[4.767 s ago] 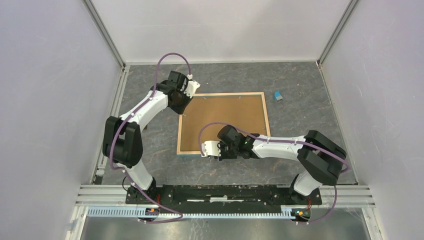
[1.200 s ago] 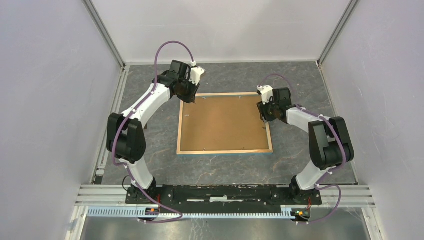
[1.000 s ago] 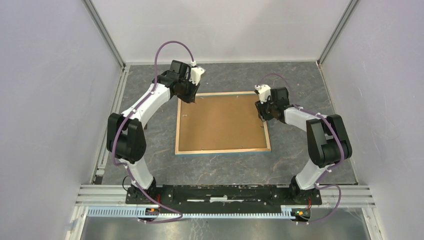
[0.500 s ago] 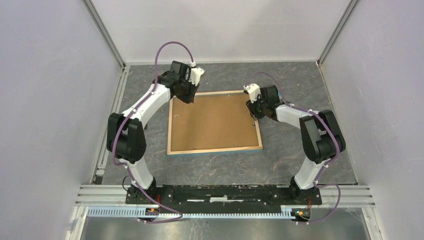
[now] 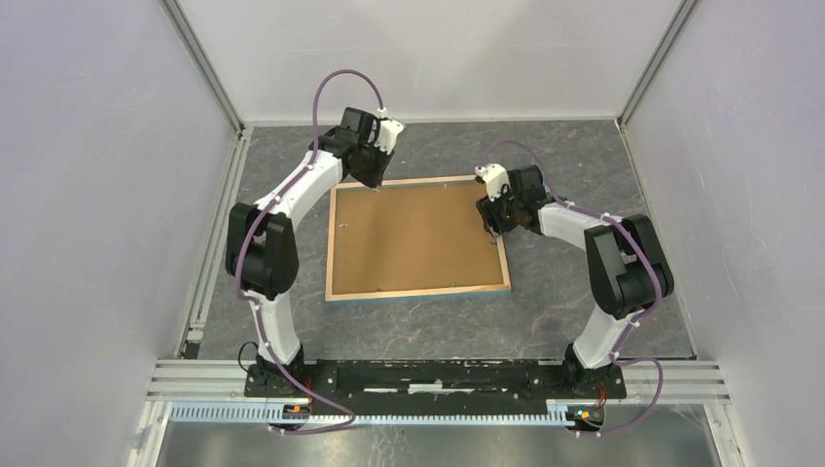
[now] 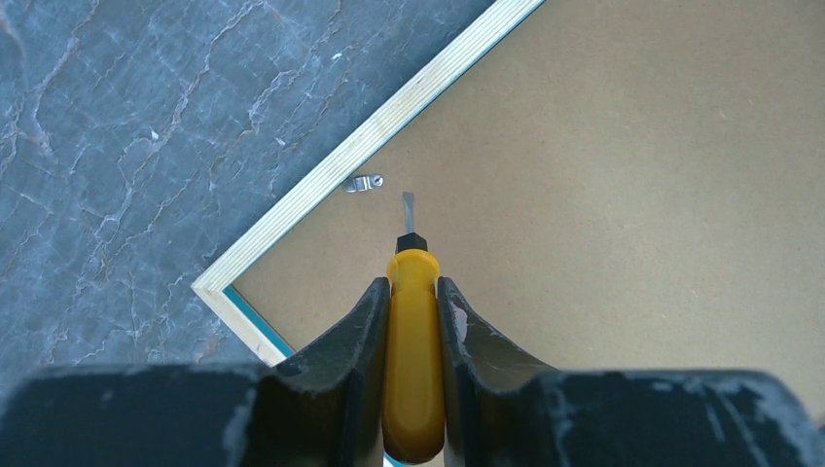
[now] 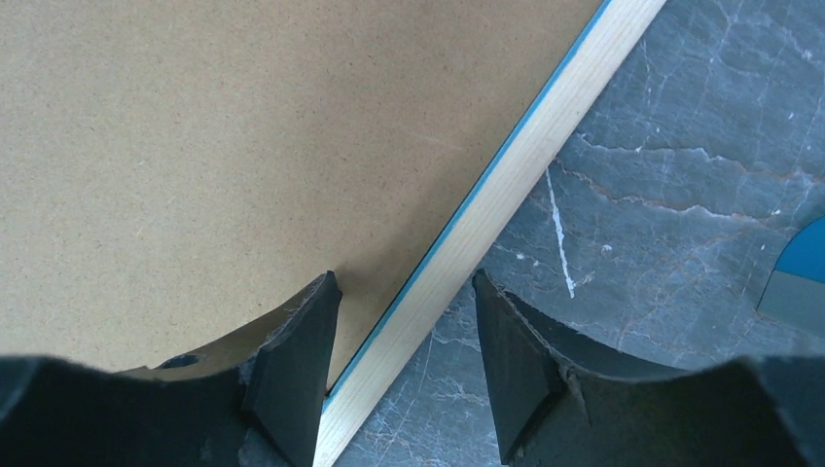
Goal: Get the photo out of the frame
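The frame (image 5: 413, 238) lies back up on the grey table, showing brown fibreboard (image 6: 632, 195) with light wood edging (image 7: 545, 136) and a thin blue rim. The photo is hidden under the board. My left gripper (image 6: 412, 284) is shut on a yellow-handled screwdriver (image 6: 413, 341). Its blade points at the board just beside a small metal tab (image 6: 365, 183) near the frame's far left corner. My right gripper (image 7: 404, 282) is open and straddles the frame's right edge, with one finger over the board and one over the table. From above, the left gripper (image 5: 375, 175) and right gripper (image 5: 491, 224) sit at the far and right edges.
A blue and grey object (image 7: 800, 268) lies on the table just right of the right gripper. Aluminium rails and grey walls enclose the table (image 5: 569, 292) on the left, back and right. More small tabs dot the frame's back.
Over the last second the frame slid left and turned slightly with the right gripper at its right edge. The left gripper then shifted right along the far edge, screwdriver held throughout.
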`<control>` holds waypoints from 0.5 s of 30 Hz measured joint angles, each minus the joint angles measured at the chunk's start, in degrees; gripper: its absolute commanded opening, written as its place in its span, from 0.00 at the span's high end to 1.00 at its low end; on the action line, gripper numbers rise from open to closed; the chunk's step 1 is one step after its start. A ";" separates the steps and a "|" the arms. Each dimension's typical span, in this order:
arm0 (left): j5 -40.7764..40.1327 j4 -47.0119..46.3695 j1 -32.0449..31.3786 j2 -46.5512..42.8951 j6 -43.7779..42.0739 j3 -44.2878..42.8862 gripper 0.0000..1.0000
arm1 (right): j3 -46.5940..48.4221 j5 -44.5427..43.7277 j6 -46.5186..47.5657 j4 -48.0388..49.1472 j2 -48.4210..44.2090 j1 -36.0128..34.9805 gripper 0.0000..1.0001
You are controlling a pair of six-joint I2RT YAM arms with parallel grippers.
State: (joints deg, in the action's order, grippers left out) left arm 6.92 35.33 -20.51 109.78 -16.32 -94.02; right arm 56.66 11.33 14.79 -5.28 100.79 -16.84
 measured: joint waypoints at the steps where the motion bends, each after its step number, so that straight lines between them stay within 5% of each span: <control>1: -0.11 -0.02 0.00 0.42 0.00 -0.26 0.98 | 0.00 0.22 -0.02 -0.09 0.00 0.17 0.39; 15: -2.93 0.02 -0.15 5.16 -0.02 -2.89 0.98 | 0.00 1.29 -1.09 -0.37 0.33 1.62 0.39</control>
State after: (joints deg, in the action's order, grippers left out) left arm 3.99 35.35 -20.67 114.93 -16.34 -96.90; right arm 56.66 12.62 13.69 -5.65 101.12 -15.22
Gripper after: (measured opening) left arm 0.280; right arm 0.612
